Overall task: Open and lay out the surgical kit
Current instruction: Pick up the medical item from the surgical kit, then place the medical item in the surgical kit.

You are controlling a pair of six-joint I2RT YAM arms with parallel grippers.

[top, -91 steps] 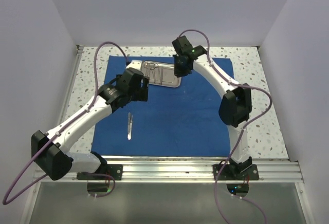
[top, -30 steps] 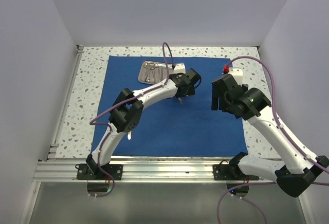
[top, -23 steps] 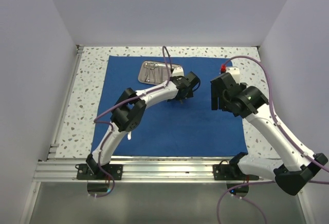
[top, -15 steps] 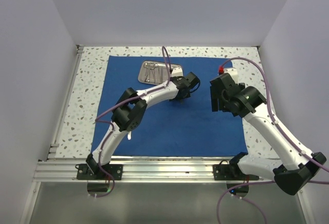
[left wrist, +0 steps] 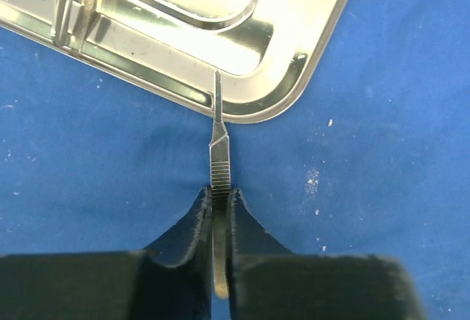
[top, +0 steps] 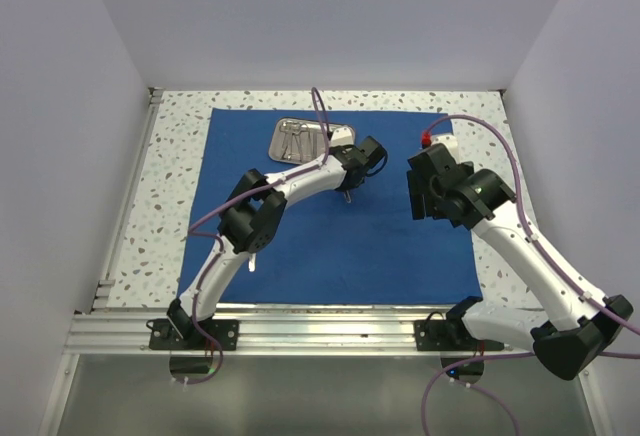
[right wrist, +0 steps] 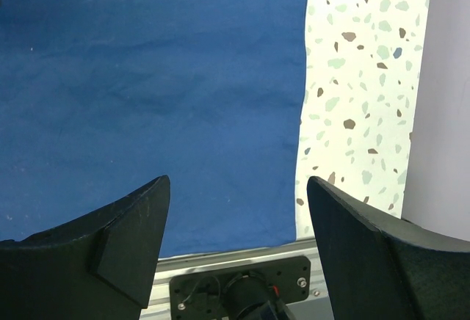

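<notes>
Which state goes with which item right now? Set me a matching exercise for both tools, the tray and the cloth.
Things:
1. left tool
2. right tool
3. steel tray
4. blue cloth

States:
A. spread flat on the speckled table
B. open, holding nothing
C. shut on a slim steel instrument
D. holds ring-handled instruments

Pairs: 1-C, 2-B, 3-D, 4-A.
</notes>
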